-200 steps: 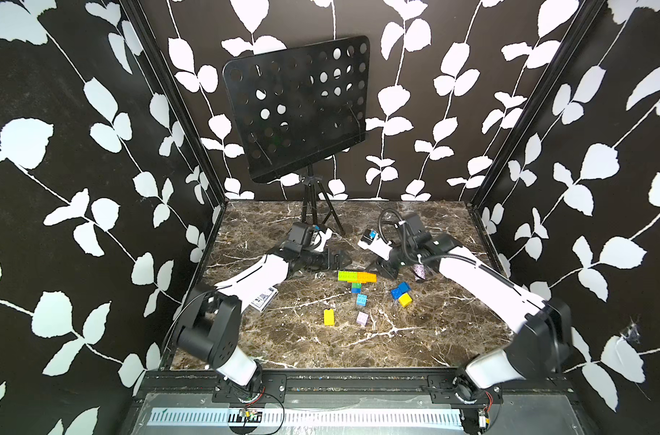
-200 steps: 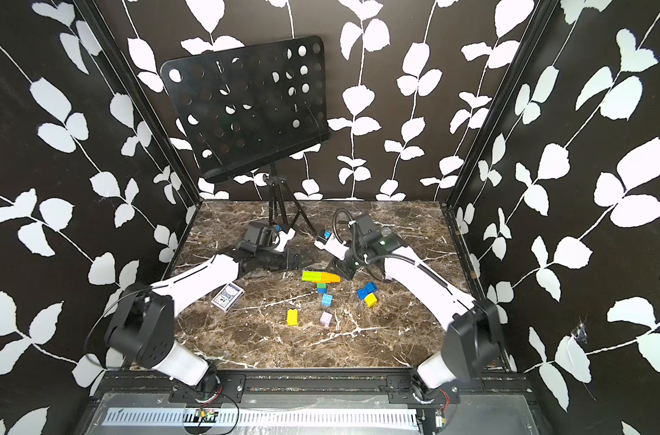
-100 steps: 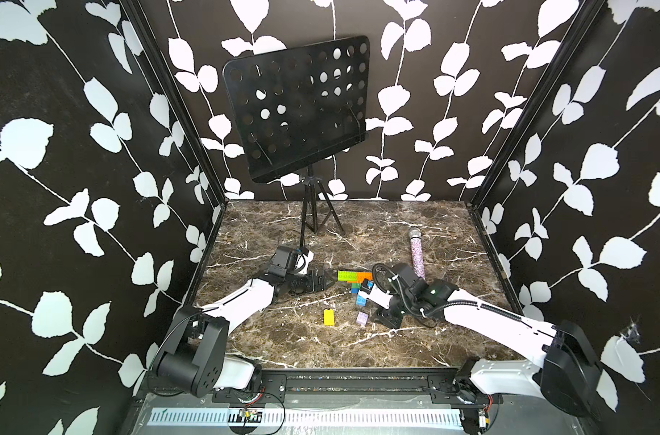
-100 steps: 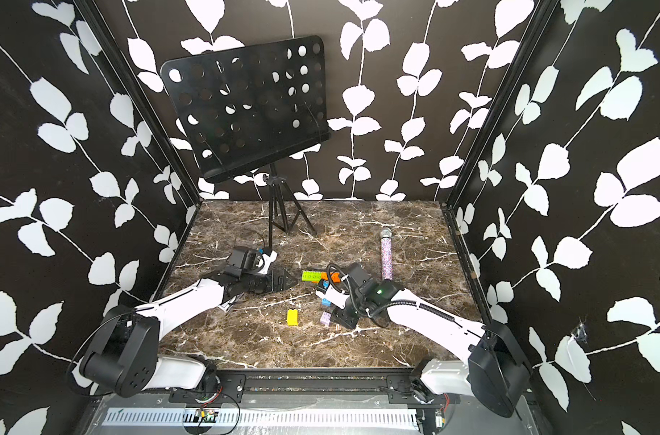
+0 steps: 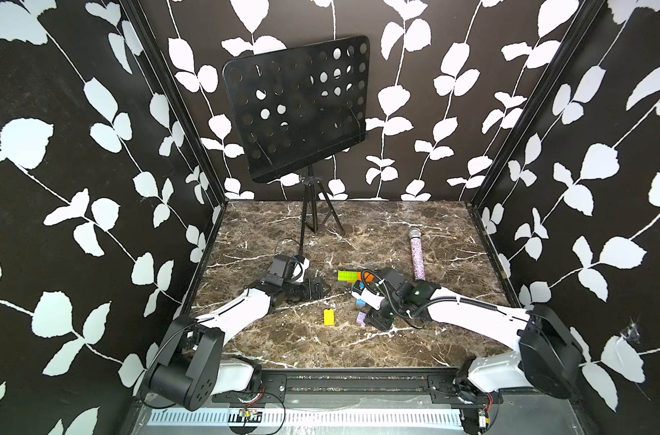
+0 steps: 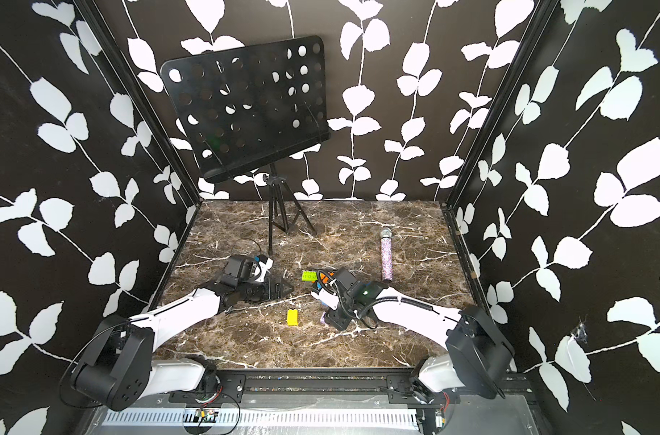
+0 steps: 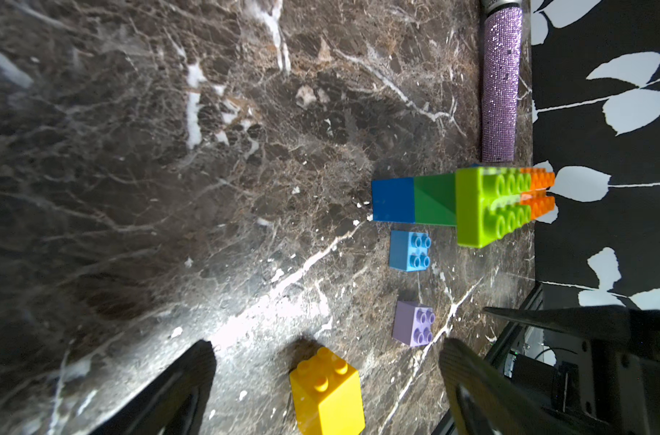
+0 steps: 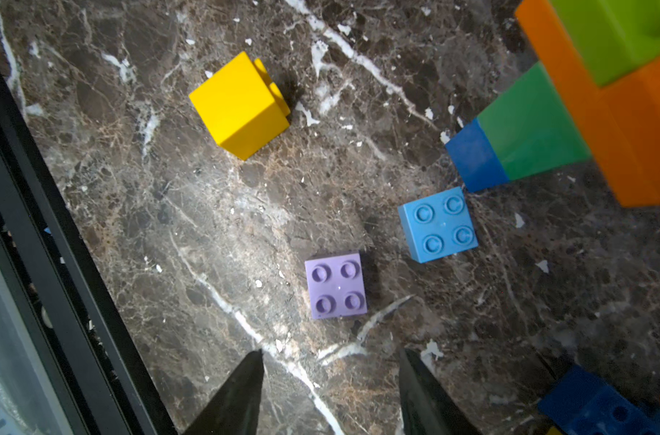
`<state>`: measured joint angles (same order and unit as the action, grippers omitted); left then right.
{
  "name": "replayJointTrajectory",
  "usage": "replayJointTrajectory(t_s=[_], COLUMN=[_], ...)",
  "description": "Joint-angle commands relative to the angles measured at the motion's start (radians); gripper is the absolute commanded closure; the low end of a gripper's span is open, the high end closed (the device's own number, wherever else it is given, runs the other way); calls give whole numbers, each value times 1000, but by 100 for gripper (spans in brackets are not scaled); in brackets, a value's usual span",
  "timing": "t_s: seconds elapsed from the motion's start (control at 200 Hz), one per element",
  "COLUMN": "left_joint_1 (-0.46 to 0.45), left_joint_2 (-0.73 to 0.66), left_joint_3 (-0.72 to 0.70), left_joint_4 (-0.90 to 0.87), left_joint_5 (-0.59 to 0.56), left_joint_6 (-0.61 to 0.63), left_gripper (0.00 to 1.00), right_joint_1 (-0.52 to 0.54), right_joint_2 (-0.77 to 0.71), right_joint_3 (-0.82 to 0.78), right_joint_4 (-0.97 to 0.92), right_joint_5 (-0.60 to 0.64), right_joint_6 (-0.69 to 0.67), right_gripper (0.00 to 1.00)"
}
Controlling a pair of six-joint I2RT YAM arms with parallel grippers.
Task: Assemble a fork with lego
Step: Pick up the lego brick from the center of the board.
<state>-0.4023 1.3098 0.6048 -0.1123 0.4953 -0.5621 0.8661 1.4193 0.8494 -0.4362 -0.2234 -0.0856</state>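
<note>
The part-built fork lies at mid-table: blue-and-green stem (image 7: 415, 199), orange crossbar (image 8: 622, 132) and a lime brick (image 5: 347, 275) on top. Loose lego lies in front of it: a yellow brick (image 5: 329, 316), a light blue brick (image 8: 437, 224) and a pale lilac brick (image 8: 336, 285). My left gripper (image 5: 317, 288) hovers open left of the fork, its fingers (image 7: 204, 354) wide apart and empty. My right gripper (image 8: 331, 353) is open just short of the lilac brick and holds nothing. In the top views the right gripper (image 6: 336, 320) partly hides the lilac brick (image 6: 323, 319).
A glittery pink microphone (image 5: 416, 256) lies right of the fork. A black music stand (image 5: 298, 109) stands on its tripod (image 5: 309, 222) at the back. A dark blue brick (image 8: 599, 406) lies beside the right gripper. The black front rail (image 8: 57, 263) runs close to the bricks.
The right arm has swung from the back of the table down to the lilac brick, uncovering the microphone, and its jaws have widened. The left arm has drawn back toward the front-left.
</note>
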Motion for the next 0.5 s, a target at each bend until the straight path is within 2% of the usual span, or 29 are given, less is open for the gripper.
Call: replayJointTrajectory(t_s=[0.0,0.255,0.495], left_joint_1=[5,6,10], left_joint_2=[-17,-39,-33], left_joint_3=[-16,-49,-69], left_joint_4=[3,1,16], left_joint_5=[-11,-46,-22], left_joint_6=[-11,-34,-47], left_gripper=[5,6,6], right_joint_1=[11,35,58], right_joint_2=[29,146,234], right_joint_3=[41,130,191], right_joint_4=[-37,-147,-196], right_joint_5=[16,59,100], right_joint_6=[-5,-40,-75], right_gripper=[43,41,41])
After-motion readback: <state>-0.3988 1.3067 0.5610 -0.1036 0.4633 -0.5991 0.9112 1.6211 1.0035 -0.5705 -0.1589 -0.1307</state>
